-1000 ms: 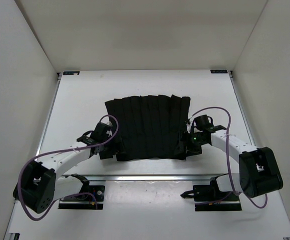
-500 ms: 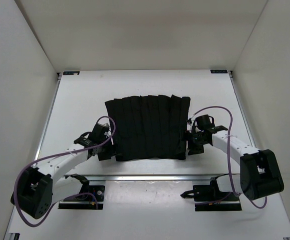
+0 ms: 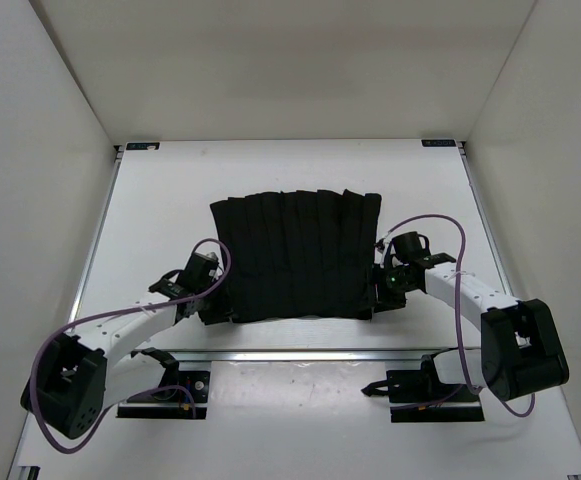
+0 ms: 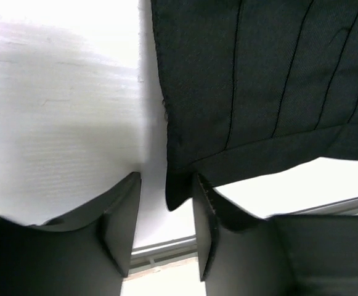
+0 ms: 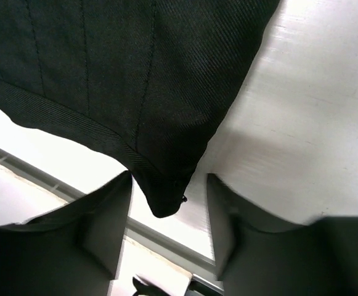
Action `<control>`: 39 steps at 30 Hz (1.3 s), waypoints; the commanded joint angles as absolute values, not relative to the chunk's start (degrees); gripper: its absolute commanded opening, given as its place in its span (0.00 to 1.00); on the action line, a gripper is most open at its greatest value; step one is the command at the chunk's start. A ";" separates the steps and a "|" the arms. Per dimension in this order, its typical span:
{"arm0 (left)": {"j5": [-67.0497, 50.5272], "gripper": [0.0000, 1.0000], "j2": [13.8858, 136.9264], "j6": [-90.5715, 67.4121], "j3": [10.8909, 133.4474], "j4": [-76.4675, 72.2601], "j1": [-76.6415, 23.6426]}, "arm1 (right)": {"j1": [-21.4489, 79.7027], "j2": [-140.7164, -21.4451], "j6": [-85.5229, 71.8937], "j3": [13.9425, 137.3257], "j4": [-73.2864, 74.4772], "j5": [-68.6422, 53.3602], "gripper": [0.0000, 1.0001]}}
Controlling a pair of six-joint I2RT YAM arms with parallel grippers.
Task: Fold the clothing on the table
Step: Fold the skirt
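The clothing [image 3: 295, 255], black and pleated, lies flat in the middle of the table [image 3: 160, 200]. My left gripper [image 3: 213, 306] is at its near-left corner and my right gripper [image 3: 378, 291] at its near-right corner. In the left wrist view the left gripper [image 4: 164, 216] is open, and the clothing's corner [image 4: 177, 185] hangs between the jaws, close against the right finger [image 4: 206, 234]. In the right wrist view the right gripper [image 5: 168, 225] is open around the other corner of the clothing [image 5: 163, 197], with a gap only on the right.
A silver rail [image 3: 300, 353] runs along the table's near edge, just on the near side of both grippers, and shows again as the rail [image 4: 166, 248] under the left fingers. White walls enclose the table on three sides. Purple cables loop over both arms.
The left wrist has slid a little nearer, down the clothing's left edge to its near corner. The right wrist has shifted only slightly. The clothing lies as before.
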State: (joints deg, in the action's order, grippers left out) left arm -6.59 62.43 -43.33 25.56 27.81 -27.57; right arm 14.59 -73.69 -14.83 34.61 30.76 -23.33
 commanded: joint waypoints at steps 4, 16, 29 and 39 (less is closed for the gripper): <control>-6.59 0.32 64.78 -42.27 25.84 24.96 -27.77 | 14.85 -73.04 -14.59 34.45 30.23 -23.11 0.27; -5.54 0.00 66.44 -38.06 34.71 32.51 -27.60 | 14.41 -69.71 -14.33 37.08 32.78 -24.26 0.00; -3.43 0.00 74.41 -28.22 47.25 35.16 -22.85 | 10.11 -69.32 -12.32 45.15 28.75 -23.65 0.00; -0.62 0.00 98.08 -16.36 86.97 37.52 -17.49 | 6.67 -87.97 -6.78 78.89 24.44 -17.94 0.00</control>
State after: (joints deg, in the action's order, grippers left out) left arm -4.34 97.56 -21.80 76.62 36.36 -18.31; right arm 7.40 -87.72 -10.17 71.31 27.86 -21.43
